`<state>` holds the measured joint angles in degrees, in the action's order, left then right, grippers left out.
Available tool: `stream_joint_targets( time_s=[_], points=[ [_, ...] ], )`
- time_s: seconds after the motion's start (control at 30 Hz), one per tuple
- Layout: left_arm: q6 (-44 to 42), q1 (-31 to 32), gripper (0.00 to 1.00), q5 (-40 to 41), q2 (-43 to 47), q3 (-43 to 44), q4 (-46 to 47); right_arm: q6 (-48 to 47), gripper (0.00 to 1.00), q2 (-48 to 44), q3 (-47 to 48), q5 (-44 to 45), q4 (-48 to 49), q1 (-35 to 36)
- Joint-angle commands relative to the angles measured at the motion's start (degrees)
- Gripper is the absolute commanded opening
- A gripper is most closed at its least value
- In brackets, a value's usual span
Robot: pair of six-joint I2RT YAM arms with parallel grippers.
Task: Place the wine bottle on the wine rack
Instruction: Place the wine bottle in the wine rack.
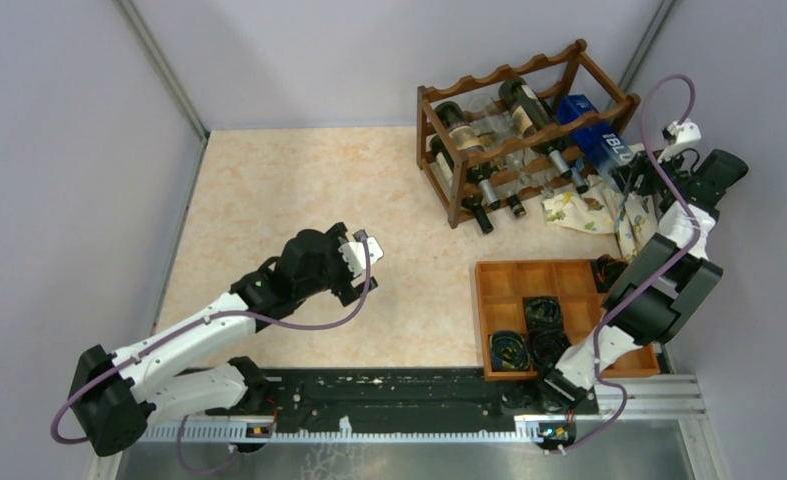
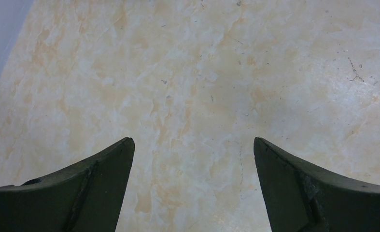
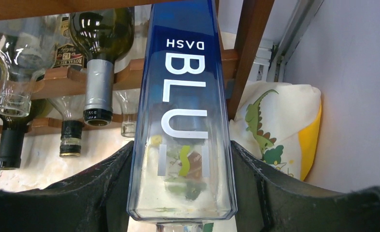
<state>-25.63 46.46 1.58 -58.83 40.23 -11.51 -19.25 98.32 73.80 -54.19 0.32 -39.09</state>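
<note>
The wine bottle (image 3: 183,58) is square, blue fading to clear, with white "BLU DASH" lettering. My right gripper (image 3: 182,145) is shut on its clear shoulder end, both fingers pressed against its sides. Its blue body (image 1: 594,135) reaches into the right end of the wine rack (image 1: 499,80), a dark reddish-brown frame with wavy rails, next to a post (image 3: 250,43). Whether the bottle rests on a rail is hidden. My left gripper (image 1: 354,262) hangs open over bare table (image 2: 192,72), far from the rack, with nothing between its fingers (image 2: 105,169).
Several dark and clear bottles (image 1: 529,110) lie in the rack, necks toward me (image 3: 98,82). A dinosaur-print cloth (image 1: 579,210) lies under the rack's right end (image 3: 274,121). A flat wooden tray (image 1: 489,275) holding cables sits near my right arm. The right wall (image 3: 352,87) is close.
</note>
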Motion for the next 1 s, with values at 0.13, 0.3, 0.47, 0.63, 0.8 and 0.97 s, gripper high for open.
stream_joint_targets(
  time_s=[0.13, 0.3, 0.47, 0.63, 0.8, 0.97],
  points=[
    [-1.34, -0.4, 0.99, 1.01, -0.03, -1.1, 1.58, 4.4, 0.0, -0.6, 5.71, -5.11, 18.71, 2.82],
    [-1.53, -0.38, 0.99, 1.14, -0.11, -1.22, 1.67, 5.39, 0.0, 0.97, 6.87, -2.97, 20.53, 4.4],
    [-1.71, -0.33, 0.99, 1.23, -0.29, -1.36, 1.78, 7.03, 0.0, 2.22, 7.3, -0.92, 23.38, 5.52],
    [-1.87, -0.37, 0.99, 1.31, -0.45, -1.43, 1.87, 8.52, 0.0, 3.53, 8.13, 0.37, 25.87, 6.14],
    [-1.98, -0.4, 0.99, 1.37, -0.7, -1.62, 1.85, 9.17, 0.0, 4.91, 9.43, 1.31, 27.13, 6.98],
    [-2.15, -0.35, 0.99, 1.4, -1.0, -1.67, 1.93, 9.49, 0.0, 6.8, 11.61, 1.57, 27.41, 7.68]
  ],
)
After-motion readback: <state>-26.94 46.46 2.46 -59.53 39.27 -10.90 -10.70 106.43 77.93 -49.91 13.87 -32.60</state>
